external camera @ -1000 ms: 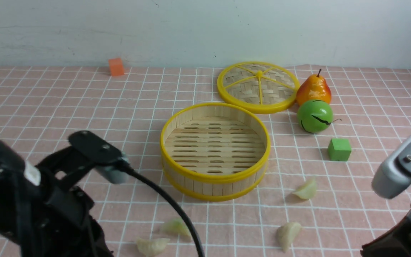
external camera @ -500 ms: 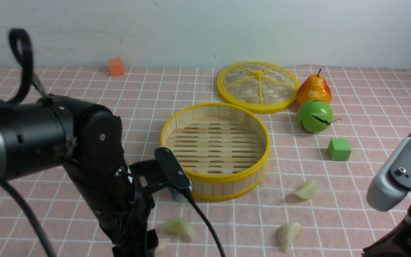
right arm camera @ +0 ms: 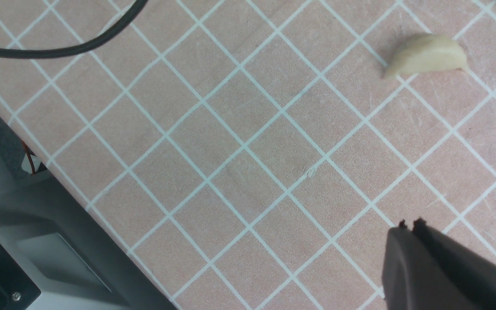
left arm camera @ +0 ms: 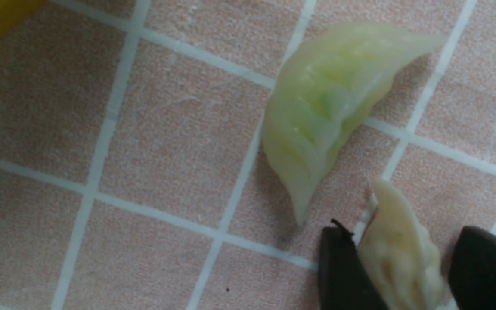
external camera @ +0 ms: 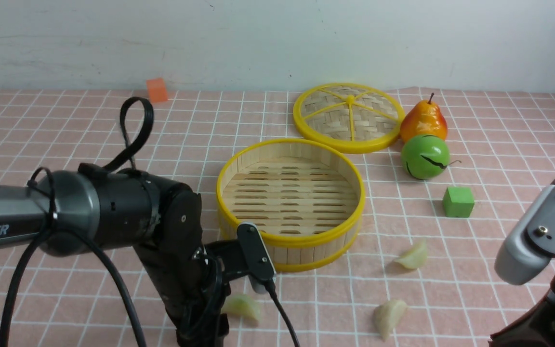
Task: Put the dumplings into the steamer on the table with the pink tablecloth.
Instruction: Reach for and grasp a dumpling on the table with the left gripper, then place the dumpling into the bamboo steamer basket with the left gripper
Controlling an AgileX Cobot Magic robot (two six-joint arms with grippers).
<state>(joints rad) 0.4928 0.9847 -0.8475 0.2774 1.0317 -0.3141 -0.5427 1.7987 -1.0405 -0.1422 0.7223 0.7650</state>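
The empty steamer (external camera: 297,239) stands mid-table on the pink tablecloth (external camera: 65,135). My left arm (external camera: 113,212) reaches down in front of it. Its gripper (left arm camera: 403,234) is open, jaws astride a cream dumpling (left arm camera: 398,258); one finger (left arm camera: 340,271) touches it and the other stands off with a gap. A greenish dumpling (left arm camera: 325,107) lies just beyond, also seen in the front view (external camera: 241,307). Two more dumplings (external camera: 389,315) (external camera: 413,255) lie to the right. My right gripper (right arm camera: 407,226) hovers shut and empty over the cloth, near one dumpling (right arm camera: 426,55).
Behind the steamer lies its woven lid (external camera: 348,117), with a pear (external camera: 424,120), a green ball-shaped fruit (external camera: 425,156) and a green cube (external camera: 458,202) to the right. An orange cube (external camera: 157,90) sits at the far back left. A black cable (right arm camera: 58,51) trails nearby.
My left arm swung in from the left and dropped to the front dumplings, its jaws opening around the cream one, which it now hides from the front. The right arm barely moved.
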